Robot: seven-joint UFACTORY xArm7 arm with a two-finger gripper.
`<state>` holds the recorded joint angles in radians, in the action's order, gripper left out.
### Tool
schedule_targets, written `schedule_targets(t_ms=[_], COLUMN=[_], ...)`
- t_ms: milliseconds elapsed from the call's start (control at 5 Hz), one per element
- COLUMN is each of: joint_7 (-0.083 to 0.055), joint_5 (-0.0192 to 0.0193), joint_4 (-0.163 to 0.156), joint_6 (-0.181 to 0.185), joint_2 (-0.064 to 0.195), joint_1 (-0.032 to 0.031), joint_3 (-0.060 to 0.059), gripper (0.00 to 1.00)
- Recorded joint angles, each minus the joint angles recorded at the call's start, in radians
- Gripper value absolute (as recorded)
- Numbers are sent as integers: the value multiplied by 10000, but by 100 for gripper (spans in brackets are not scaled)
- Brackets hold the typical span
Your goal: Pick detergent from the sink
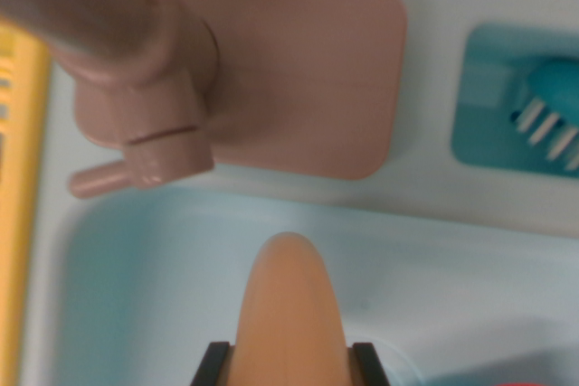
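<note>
An orange, rounded detergent bottle [291, 305] fills the bottom centre of the wrist view, its tip pointing up the picture. My gripper [291, 366] is shut on it, with one black fingertip [213, 364] pressed against each side of the bottle. Behind and below it lies the pale teal sink basin [145, 277]. The lower part of the bottle is cut off by the bottom edge of the picture.
A pink faucet [145, 70] with a small lever stands on a pink base plate [308, 79] just beyond the basin's rim. A teal dish [493, 97] holding a blue brush [552, 101] is at the wrist view's right. A yellow object [18, 187] runs along the left edge.
</note>
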<state>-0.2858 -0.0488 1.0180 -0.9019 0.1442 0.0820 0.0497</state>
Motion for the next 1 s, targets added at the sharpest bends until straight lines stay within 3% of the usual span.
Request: schedule_targets(t_ms=[200, 400, 600, 800, 1000], joint_7=[17, 17, 36, 36, 55], joint_5=[13, 13, 28, 28, 43], joint_4=[275, 275, 566, 566, 884], joint_6=[-380, -380, -784, -784, -1224], joint_2=[-106, -106, -219, -219, -341], joint_1=[-1, -1, -2, -2, -4], joint_3=[3, 3, 5, 5, 8], gripper=[100, 100, 100, 100, 100])
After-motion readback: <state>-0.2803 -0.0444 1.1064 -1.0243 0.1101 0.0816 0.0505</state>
